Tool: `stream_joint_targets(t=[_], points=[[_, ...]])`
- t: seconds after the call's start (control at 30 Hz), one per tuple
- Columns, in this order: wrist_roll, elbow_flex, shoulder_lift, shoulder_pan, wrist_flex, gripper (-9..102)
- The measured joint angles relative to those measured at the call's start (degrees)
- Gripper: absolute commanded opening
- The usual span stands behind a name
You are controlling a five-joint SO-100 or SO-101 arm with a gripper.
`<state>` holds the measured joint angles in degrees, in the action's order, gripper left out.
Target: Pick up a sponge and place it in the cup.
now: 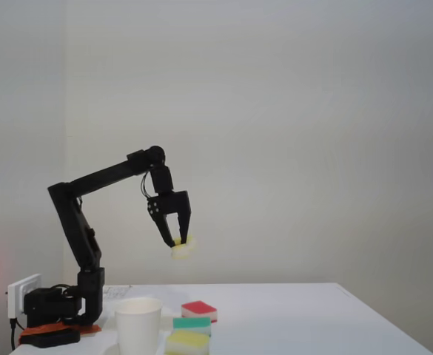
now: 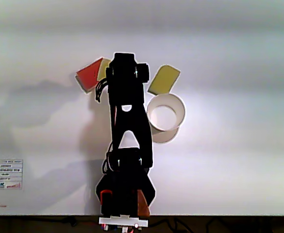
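Observation:
In the fixed view my gripper hangs high above the table, pointing down and shut on the small pale-yellow sponge. The sponge sits between the fingertips and bulges out below them. The white paper cup stands on the table at the front, below and to the left of the gripper. In the other view the cup is seen from above with nothing inside, just right of the black arm. The arm covers the gripper there.
Three sponges lie right of the cup in the fixed view: red-topped, green-topped and yellow-topped. From above, the red one lies left of the arm and the yellow one behind the cup. The arm's base stands at the table's left.

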<state>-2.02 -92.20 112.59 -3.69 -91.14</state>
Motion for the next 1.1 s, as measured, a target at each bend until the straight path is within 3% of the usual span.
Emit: stream_joint_targets(t=[0.3,1.1], points=[[2.46,-1.93,5.89,6.5,3.43,0],[15.21,-19.95,21.97,36.47,11.69,0]])
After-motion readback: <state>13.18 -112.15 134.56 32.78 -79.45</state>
